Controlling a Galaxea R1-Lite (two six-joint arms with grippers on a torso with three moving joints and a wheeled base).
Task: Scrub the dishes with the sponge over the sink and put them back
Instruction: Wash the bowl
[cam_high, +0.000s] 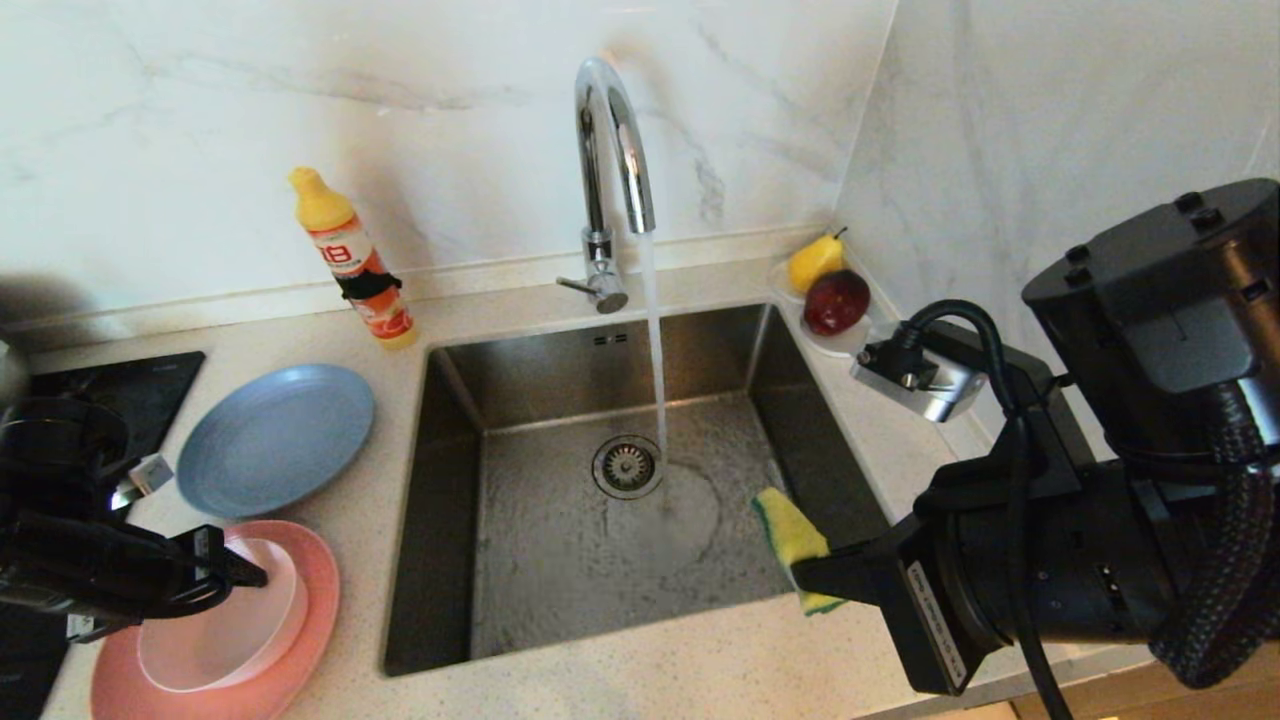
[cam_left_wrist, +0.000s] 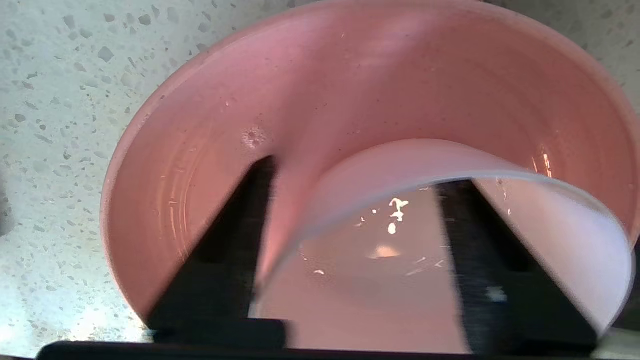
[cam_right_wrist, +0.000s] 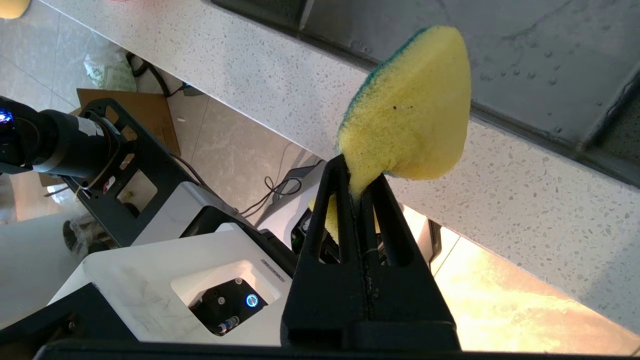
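Left gripper (cam_left_wrist: 350, 175), at eight o'clock, straddles the pale bowl's (cam_high: 225, 630) rim half-open to lift it off the pink plate (cam_high: 310, 640), while right gripper (cam_right_wrist: 359, 175) pinches the sponge (cam_high: 792, 535) at four o'clock by the sink (cam_high: 600, 560), ready for scrubbing.

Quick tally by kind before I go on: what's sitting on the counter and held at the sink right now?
Plates: 2, grey-blue plate and salmon-pink plate
Bowls: 1, pale pink bowl on the salmon-pink plate
Sponges: 1, yellow sponge
Detergent bottles: 1
Fruit: 2, pear and red fruit
Saucers: 1
Total: 8
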